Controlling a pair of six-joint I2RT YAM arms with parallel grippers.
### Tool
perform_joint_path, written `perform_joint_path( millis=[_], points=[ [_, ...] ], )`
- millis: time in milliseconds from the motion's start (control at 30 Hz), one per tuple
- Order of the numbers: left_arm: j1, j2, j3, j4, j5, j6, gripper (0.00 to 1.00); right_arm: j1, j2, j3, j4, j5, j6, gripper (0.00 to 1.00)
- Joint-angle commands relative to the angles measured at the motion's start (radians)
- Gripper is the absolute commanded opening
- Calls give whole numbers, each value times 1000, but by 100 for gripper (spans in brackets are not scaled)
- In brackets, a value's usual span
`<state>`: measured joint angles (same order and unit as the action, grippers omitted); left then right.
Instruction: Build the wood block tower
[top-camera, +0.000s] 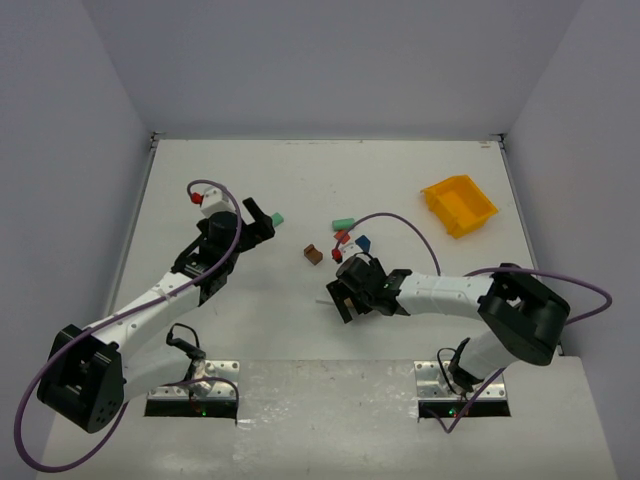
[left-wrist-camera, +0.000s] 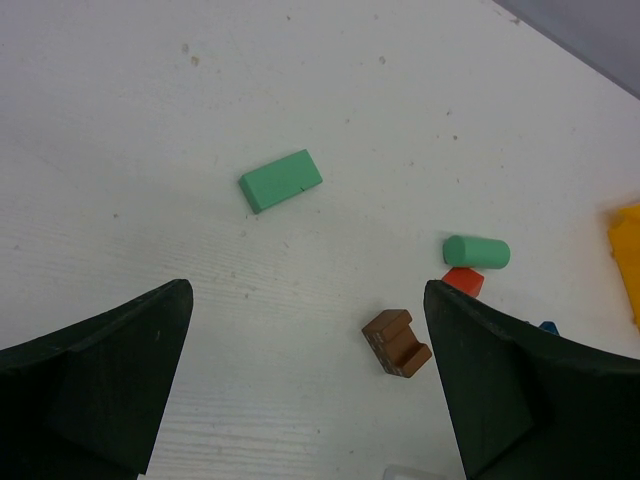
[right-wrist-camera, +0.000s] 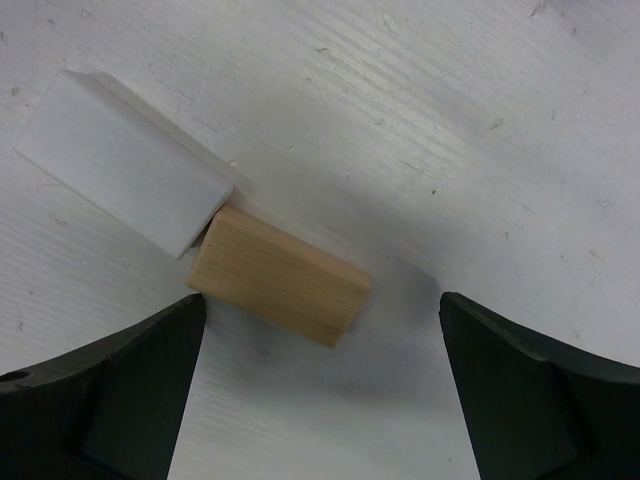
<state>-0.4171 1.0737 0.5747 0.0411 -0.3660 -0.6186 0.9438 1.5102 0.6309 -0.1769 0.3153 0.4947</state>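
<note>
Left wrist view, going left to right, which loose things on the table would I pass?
mint green rectangular block → brown notched block → mint green cylinder → blue block → yellow bin

Tower blocks lie loose and unstacked on the white worktop (top-camera: 400, 180). A mint-green brick (left-wrist-camera: 281, 181) lies flat, apart on the left. Nearer the middle, a green cylinder (left-wrist-camera: 476, 251) rests on its side with a red block (left-wrist-camera: 463, 281) just beside it, a blue block (top-camera: 364, 242) close by and a brown notched block (left-wrist-camera: 397, 343) near them. A bare-wood brick (right-wrist-camera: 278, 275) lies flat, one end touching a white block (right-wrist-camera: 125, 176).
</note>
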Motion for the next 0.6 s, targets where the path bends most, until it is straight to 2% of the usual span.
perform_joint_path(
  millis=[0,567],
  points=[
    [9,-3,6,29,-11,-6,100,1,31,23,6,78,30,99],
    [9,-7,5,29,-4,-7,100,1,35,36,0,119,105,99]
  ],
)
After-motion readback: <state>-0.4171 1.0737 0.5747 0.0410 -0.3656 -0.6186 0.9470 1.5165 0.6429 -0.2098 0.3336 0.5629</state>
